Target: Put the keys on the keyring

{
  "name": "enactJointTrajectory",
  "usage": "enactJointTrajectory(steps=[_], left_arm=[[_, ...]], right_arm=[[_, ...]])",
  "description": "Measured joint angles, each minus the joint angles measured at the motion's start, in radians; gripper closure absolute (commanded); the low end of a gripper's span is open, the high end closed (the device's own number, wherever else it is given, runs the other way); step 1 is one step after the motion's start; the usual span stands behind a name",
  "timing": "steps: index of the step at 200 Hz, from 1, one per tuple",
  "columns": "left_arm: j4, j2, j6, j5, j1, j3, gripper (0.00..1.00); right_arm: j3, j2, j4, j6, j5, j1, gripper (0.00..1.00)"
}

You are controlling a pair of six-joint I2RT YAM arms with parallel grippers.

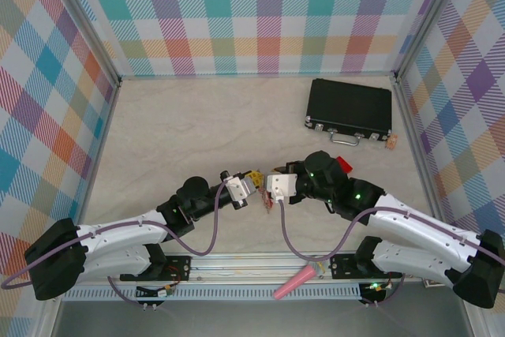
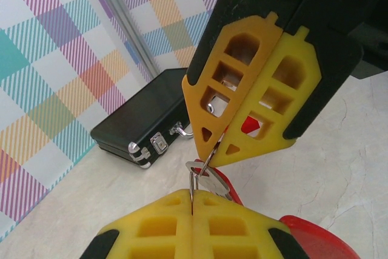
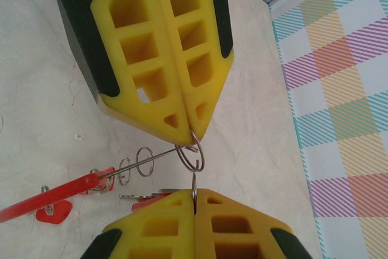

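My two grippers meet tip to tip above the middle of the table, left gripper [image 1: 257,182] and right gripper [image 1: 268,187], both shut. In the right wrist view the left gripper [image 3: 193,133] pinches the keyring [image 3: 139,159] at the end of its thin wire. That wire runs left into a red sleeve [image 3: 54,193], with small rings [image 3: 144,162] threaded on it. The right gripper [image 3: 194,193] pinches a small ring [image 3: 194,181] linked into the ring at the left gripper's tips. A key [image 2: 215,180] with a silvery blade hangs between the left gripper [image 2: 193,197] and right gripper [image 2: 213,150]. Keys [image 1: 268,204] dangle below.
A shut black case [image 1: 349,109] lies at the back right, with a small tan object [image 1: 390,142] at its right end. A red piece [image 1: 343,165] sits behind the right arm. A pink cone [image 1: 296,282] rests on the front rail. Checked walls enclose the table.
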Motion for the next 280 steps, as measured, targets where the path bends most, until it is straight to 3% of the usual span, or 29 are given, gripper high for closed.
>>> enactJointTrajectory(steps=[280], left_arm=[[-0.01,-0.006,0.0,-0.007,0.0,0.0,1.0]], right_arm=[[-0.016,-0.008,0.039,0.003,0.03,0.013,1.0]])
